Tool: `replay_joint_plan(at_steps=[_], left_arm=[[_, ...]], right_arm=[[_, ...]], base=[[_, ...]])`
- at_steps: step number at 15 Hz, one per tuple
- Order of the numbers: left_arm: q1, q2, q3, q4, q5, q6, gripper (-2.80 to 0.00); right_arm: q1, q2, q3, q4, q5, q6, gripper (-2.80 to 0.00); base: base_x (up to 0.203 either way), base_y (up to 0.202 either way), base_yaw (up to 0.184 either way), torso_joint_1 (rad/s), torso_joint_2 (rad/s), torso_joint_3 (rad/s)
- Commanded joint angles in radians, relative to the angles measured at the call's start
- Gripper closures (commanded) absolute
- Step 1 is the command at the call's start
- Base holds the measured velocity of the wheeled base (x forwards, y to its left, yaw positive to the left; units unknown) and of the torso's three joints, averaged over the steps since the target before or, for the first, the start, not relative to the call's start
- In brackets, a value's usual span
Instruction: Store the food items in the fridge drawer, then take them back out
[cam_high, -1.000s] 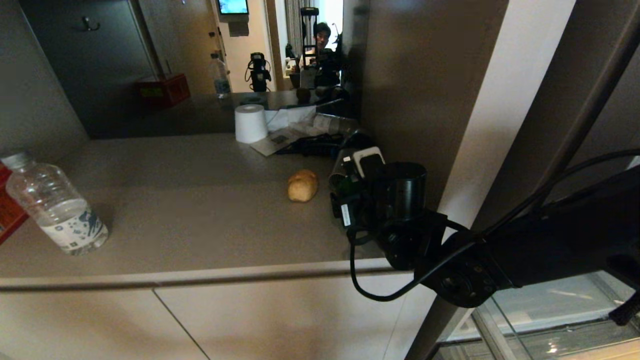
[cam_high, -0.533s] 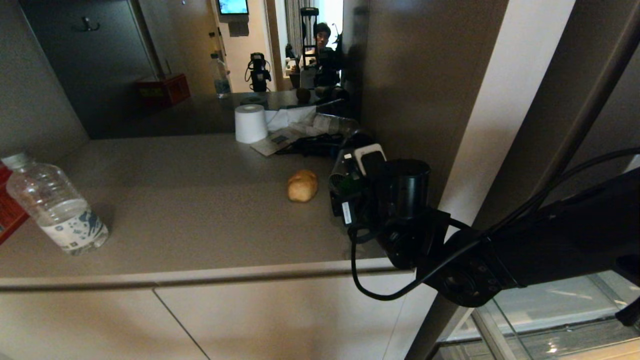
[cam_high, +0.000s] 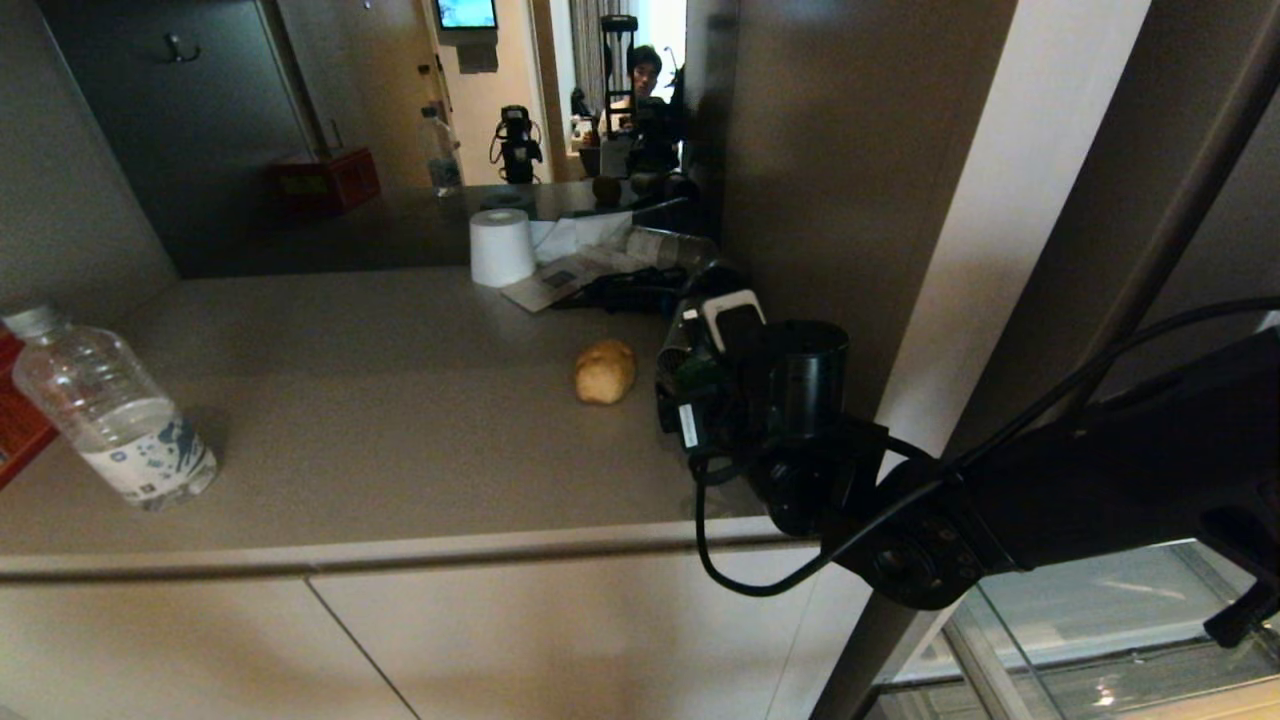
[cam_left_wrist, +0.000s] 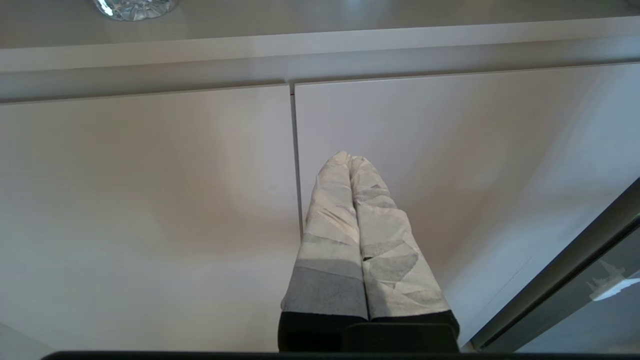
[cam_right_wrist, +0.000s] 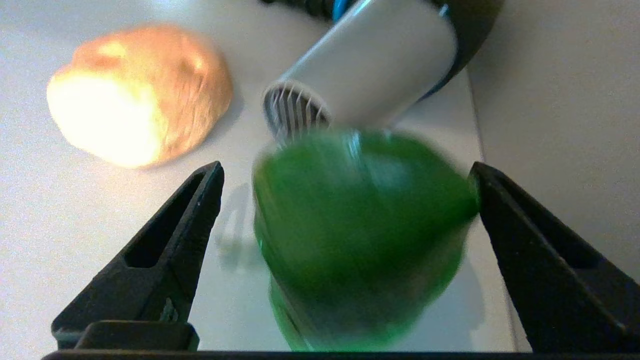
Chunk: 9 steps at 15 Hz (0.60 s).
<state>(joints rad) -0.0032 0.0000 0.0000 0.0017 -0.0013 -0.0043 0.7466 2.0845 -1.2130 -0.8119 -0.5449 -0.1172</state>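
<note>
Your right gripper (cam_right_wrist: 345, 200) hovers over the beige surface (cam_high: 350, 400) beside the fridge, its fingers (cam_right_wrist: 170, 240) spread wide around the green pepper (cam_right_wrist: 360, 235), one side apart from it. The potato (cam_high: 604, 371) lies just beside it, near a hair dryer (cam_right_wrist: 370, 65). Your left gripper (cam_left_wrist: 350, 165) hangs before the cabinet doors (cam_left_wrist: 150, 200), fingers closed, empty.

Dim counter (cam_high: 380, 400), motion-blurred green pepper (cam_right_wrist: 360, 235).

Head camera looks down over the countertop (cam_high: 380, 400); right wrist camera sits close above it (both show the potato (cam_high: 605, 371)).
</note>
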Motion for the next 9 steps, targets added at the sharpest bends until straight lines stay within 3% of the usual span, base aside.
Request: replay_joint_plan(at_steps=[1, 9], left_arm=[[0.000, 0.002, 0.000, 0.000, 0.000, 0.000, 0.00], [0.000, 0.002, 0.000, 0.000, 0.000, 0.000, 0.00]], right_arm=[[0.000, -0.008, -0.019, -0.005, -0.003, -0.002, -2.80], [0.000, -0.021, -0.060, -0.004, -0.003, -0.004, -2.80]], base=[[0.000, 0.000, 0.000, 0.000, 0.00, 0.000], [0.000, 0.000, 0.000, 0.000, 0.00, 0.000]])
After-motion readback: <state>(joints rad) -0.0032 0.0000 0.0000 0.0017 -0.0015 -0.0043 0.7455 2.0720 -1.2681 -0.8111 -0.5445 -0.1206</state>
